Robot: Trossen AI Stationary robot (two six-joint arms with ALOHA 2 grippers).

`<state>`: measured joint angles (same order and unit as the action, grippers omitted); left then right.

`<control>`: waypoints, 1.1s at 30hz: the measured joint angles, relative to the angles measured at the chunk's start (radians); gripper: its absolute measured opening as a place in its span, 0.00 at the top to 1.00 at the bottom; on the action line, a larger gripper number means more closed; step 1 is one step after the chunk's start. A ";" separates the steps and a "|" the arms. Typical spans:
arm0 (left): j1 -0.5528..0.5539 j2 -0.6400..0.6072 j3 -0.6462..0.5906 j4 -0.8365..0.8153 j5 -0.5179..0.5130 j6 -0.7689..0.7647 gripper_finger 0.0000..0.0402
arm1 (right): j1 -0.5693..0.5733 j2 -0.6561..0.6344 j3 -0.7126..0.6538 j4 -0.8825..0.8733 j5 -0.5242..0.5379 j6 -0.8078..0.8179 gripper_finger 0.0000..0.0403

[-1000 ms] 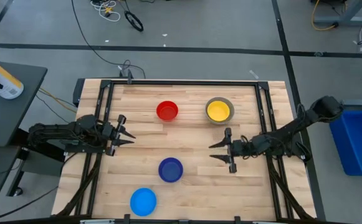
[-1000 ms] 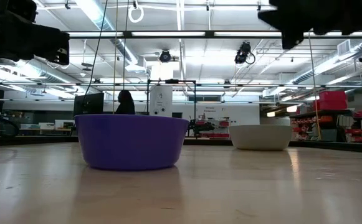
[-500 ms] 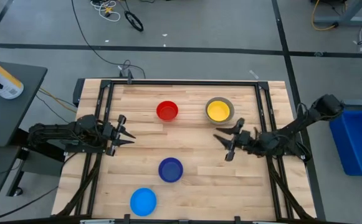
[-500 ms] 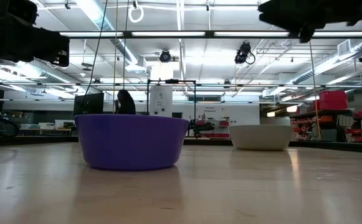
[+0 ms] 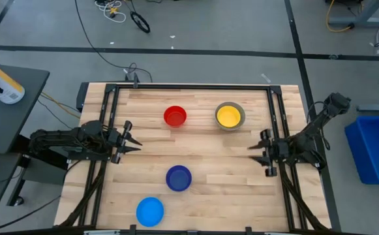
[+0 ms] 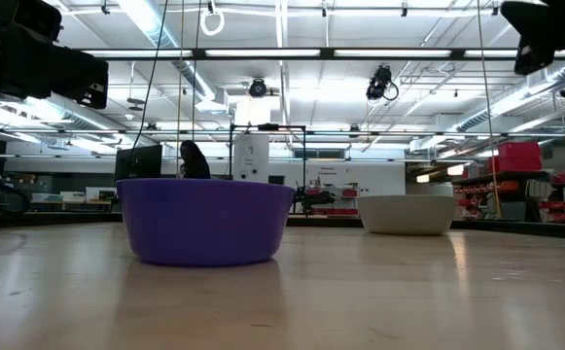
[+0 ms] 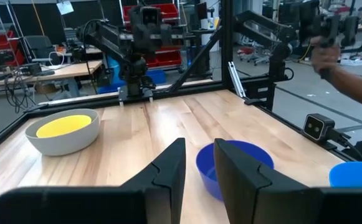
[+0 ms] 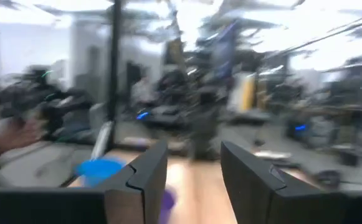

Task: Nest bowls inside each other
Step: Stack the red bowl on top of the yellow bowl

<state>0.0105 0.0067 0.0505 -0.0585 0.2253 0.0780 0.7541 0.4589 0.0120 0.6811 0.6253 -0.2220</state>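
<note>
At left edge of the surface (image 5: pixel 196 196), the left pincer (image 5: pixel 132 141) hovers over the wood, nothing between its fingers (image 7: pixel 168 171), which stand a narrow gap apart — released, not grasping. It sits well apart from every bowl. No readable writing or brand on any bowl or on the surface; white bottle (image 5: pixel 0 81) w/ yellow and blue label on the side stand, text too small to read.

Bowls, L to R in high view:
- light blue bowl (image 5: pixel 150 210): near front edge, left of centre, close to the rim of the surface, upright.
- red bowl (image 5: pixel 175 116): toward back edge, upright, alone.
- dark blue bowl (image 5: pixel 179 177): mid-front, just beside and behind the light blue one, not touching. Low view shows it as the big purple-blue bowl in the foreground, upright.
- yellow bowl (image 5: pixel 228 116): sits nested inside grey bowl (image 5: pixel 239 108), toward back, right of red; only grey's rim shows around it. Left wrist view confirms yellow inside pale outer bowl.

Open room: broad bare strip across centre of surface btwn the back pair and front pair; right half in front of yellow/grey is bare wood.

Right pincer (image 5: pixel 262 152) is at the right edge, over the frame rail, fingers (image 8: pixel 144 177) apart w/ nothing between them — released. Right wrist view blurred; a person's hand (image 8: pixel 15 134) shows beyond the surface.
</note>
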 joint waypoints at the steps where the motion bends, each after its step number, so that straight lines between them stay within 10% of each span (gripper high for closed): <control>1: 0.000 0.000 0.000 0.000 0.000 0.000 0.77 | -0.011 -0.009 0.000 -0.049 -0.026 0.040 0.60; 10: 0.000 0.000 0.000 0.000 0.000 -0.014 0.77 | -0.271 0.076 -0.003 -0.169 0.103 0.128 0.55; 19: 0.000 0.000 -0.003 0.015 -0.013 0.004 0.77 | -0.674 0.118 -0.003 -0.044 -0.188 0.025 0.52; 33: 0.000 0.000 -0.006 0.055 -0.026 -0.079 0.77 | -0.742 0.118 -0.003 -0.103 -0.184 0.137 0.54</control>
<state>0.0108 0.0063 0.0448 -0.0036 0.1997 -0.0014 0.0124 0.5774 0.0093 0.5780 0.4416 -0.0846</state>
